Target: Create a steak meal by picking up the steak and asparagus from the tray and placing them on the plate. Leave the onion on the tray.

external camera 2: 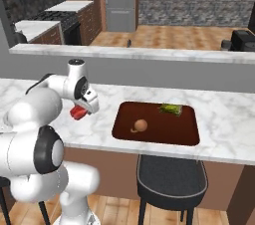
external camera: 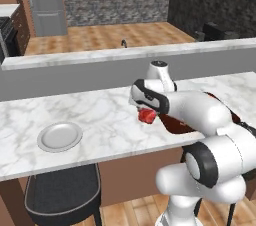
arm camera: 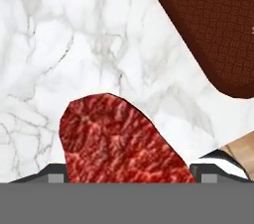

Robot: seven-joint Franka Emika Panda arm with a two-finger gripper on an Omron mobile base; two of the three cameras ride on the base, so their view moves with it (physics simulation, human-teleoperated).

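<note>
The steak (external camera: 146, 115) (external camera 2: 77, 113) (arm camera: 119, 139), red with pink marbling, hangs above the marble counter with my gripper (external camera: 146, 111) (external camera 2: 79, 109) (arm camera: 131, 174) shut on it. It is left of the dark brown tray (external camera 2: 159, 134) (external camera: 173, 126) (arm camera: 213, 29) and right of the round grey plate (external camera: 60, 136), which holds nothing. On the tray lie the tan onion (external camera 2: 141, 125) near its left middle and the green asparagus (external camera 2: 171, 109) at its far edge. In the left base view my arm hides most of the tray.
A raised grey ledge (external camera: 100, 55) runs along the back of the counter (external camera: 105, 115). Dark stools stand under the counter's front edge, one below the plate (external camera: 62, 195) and one below the tray (external camera 2: 172, 176). Bare marble lies between plate and tray.
</note>
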